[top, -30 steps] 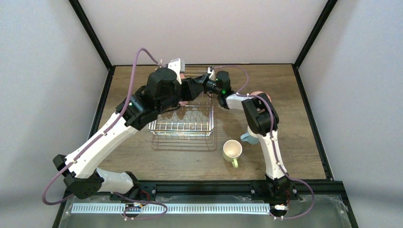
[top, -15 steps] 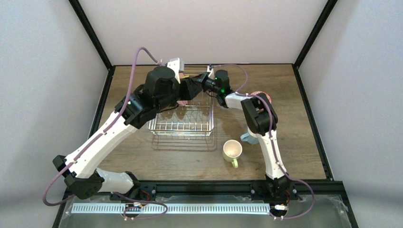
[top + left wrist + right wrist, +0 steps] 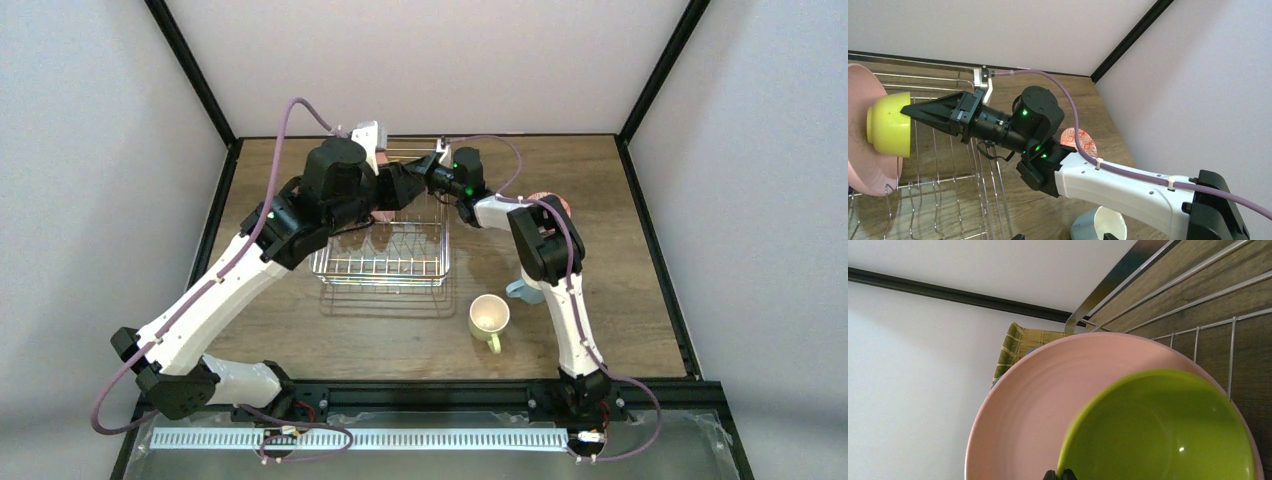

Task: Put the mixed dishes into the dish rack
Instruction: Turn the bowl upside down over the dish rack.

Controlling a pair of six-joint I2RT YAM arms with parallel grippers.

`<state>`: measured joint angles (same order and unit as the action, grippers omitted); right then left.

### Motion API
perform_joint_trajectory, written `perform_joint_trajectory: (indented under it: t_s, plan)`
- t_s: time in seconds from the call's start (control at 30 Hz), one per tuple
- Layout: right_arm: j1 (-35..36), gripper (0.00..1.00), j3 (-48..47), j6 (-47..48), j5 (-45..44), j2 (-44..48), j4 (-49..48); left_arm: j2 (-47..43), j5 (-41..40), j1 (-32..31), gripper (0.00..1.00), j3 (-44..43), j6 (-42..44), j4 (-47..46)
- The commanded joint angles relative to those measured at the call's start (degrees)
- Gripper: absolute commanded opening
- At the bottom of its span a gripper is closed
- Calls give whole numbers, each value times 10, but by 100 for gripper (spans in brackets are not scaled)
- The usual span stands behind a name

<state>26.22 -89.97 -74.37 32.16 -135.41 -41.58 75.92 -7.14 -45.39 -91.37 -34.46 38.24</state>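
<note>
Above the table (image 3: 640, 330), arms (image 3: 230, 280) hide what left wrist shows: right jaws pinching bowl (image 3: 890, 125); left jaws unreadable.

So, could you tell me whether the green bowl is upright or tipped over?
Tipped on its side: the bowl opens toward the right gripper, base against the upright pink plate.

The bowl (image 3: 890, 125) sits before the plate (image 3: 863, 82) in the rack (image 3: 380, 268).
</note>
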Motion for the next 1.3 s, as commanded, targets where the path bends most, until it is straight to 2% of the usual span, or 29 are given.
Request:
perform_joint_trajectory:
  t_s: [0.0, 0.7, 0.83, 1.13, 1.27]
  plan:
    - [-4, 1, 8, 25, 1, -9, 1, 10, 11, 2, 89, 8, -1, -3]
    - [-6, 1, -39, 118, -2, -3, 166, 23, 19, 4, 89, 22, -30, -27]
    - [-5, 9, -36, 124, -3, 2, 181, 26, 20, 3, 89, 22, -33, -30]
    - [-6, 37, -30, 141, -16, 18, 215, 30, 26, 3, 89, 24, -39, -34]
    - [-6, 42, -23, 148, -22, 26, 223, 30, 26, 4, 89, 24, -40, -34]
